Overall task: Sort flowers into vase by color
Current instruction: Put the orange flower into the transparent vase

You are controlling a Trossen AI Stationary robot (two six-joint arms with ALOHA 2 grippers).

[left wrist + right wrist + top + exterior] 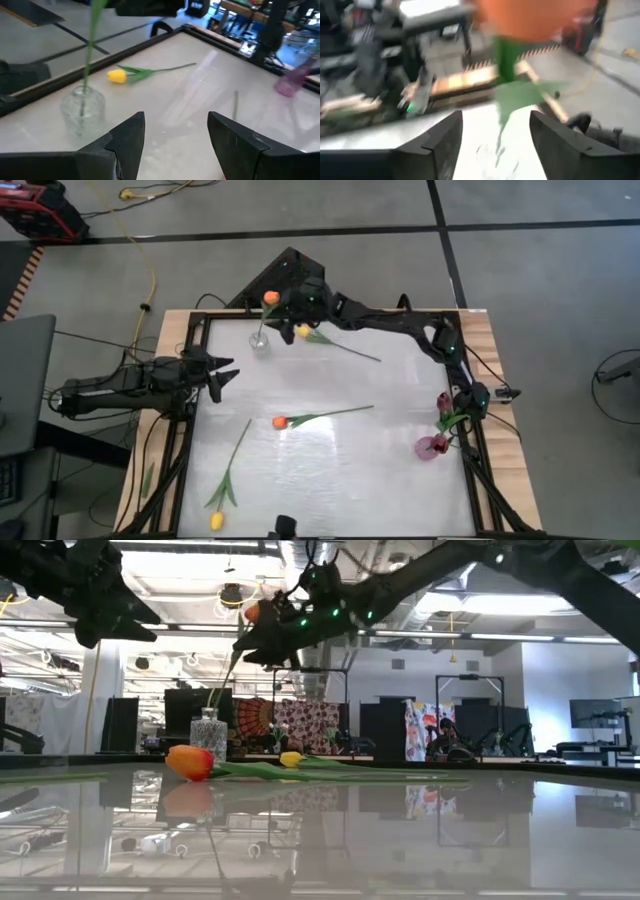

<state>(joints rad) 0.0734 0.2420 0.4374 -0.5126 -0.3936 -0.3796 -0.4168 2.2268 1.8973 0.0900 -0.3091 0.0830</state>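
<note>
Right end effector [283, 308] hangs released beside orange tulip [270, 298] standing in clear vase [260, 342] at worktop [400, 410] far corner. Left end effector [226, 375] released, moving nearby. Yellow tulip [303, 331] lies beside vase.

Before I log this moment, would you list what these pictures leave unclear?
- Right wrist view: the orange flower is motion-blurred and cut off by the top edge.
- Low view: the pink vase is not visible.
</note>
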